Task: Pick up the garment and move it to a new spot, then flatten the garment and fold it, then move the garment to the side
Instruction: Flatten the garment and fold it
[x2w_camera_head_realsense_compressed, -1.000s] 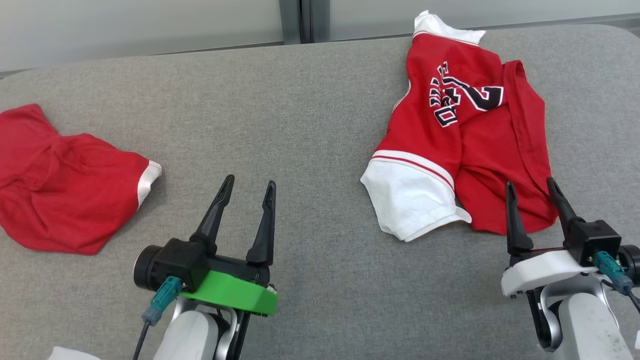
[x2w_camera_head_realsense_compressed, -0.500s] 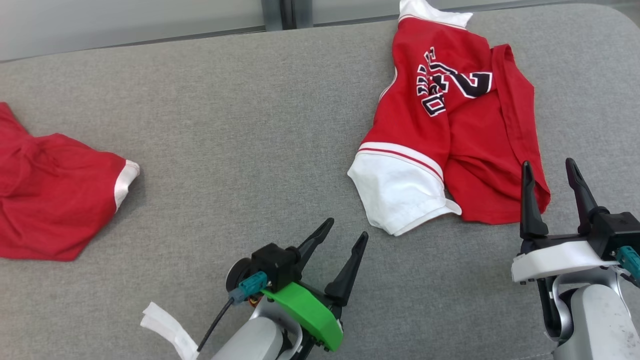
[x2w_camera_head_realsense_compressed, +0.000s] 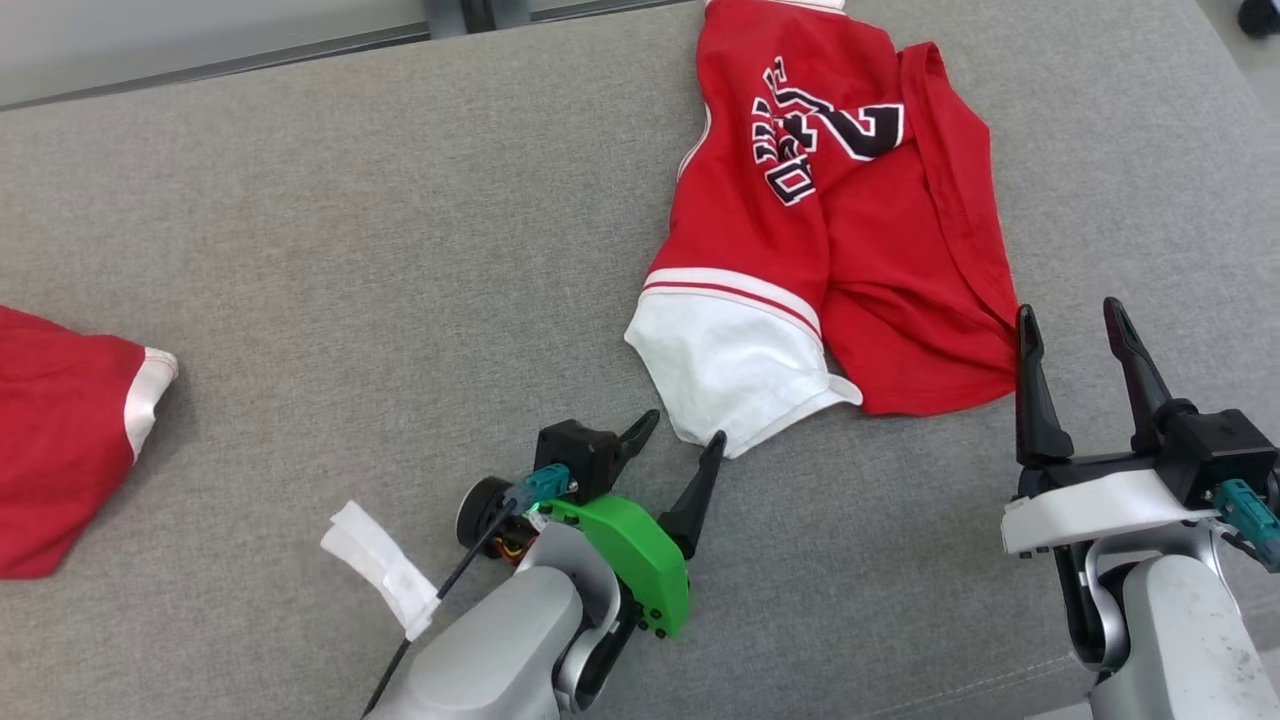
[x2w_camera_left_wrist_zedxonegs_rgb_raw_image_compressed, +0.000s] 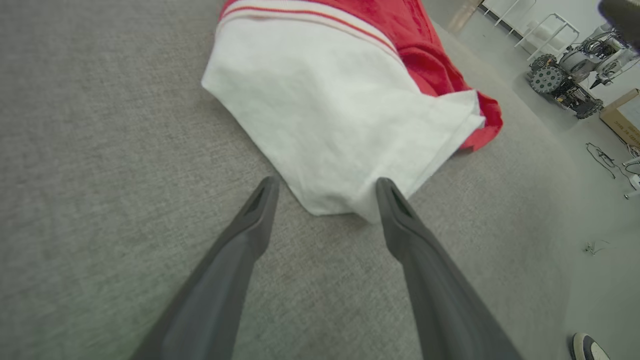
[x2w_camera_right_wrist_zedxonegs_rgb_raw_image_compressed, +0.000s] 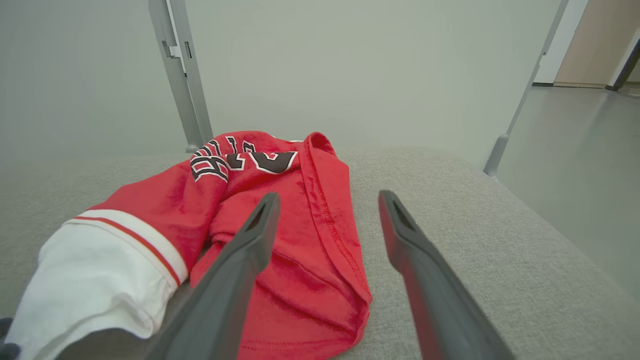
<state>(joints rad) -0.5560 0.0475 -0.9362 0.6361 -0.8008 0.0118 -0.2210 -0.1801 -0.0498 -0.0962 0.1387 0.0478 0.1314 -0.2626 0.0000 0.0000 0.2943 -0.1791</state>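
A grey woven pad (x2w_camera_head_realsense_compressed: 300, 250) spreads before us, with a pale wall and a grey post (x2w_camera_right_wrist_zedxonegs_rgb_raw_image_compressed: 180, 70) beyond its far edge. The red jersey (x2w_camera_head_realsense_compressed: 850, 230) lies crumpled on the pad's right half, black-and-white lettering up, its white sleeve (x2w_camera_head_realsense_compressed: 730, 365) spilling toward us.

Our left gripper (x2w_camera_head_realsense_compressed: 683, 430) sits low at the sleeve's near corner with its fingers spread wide and nothing pinched. In the left wrist view that corner lies between the two tips, and one tip looks to touch the cloth.

Our right gripper (x2w_camera_head_realsense_compressed: 1070, 312) is just as wide apart and empty, its tips at the jersey's near red hem; we cannot tell whether they touch it.

A second red garment (x2w_camera_head_realsense_compressed: 60, 440) with white trim lies at the pad's left edge, well apart. A white tape strip (x2w_camera_head_realsense_compressed: 385, 565) hangs on the left arm's cable.
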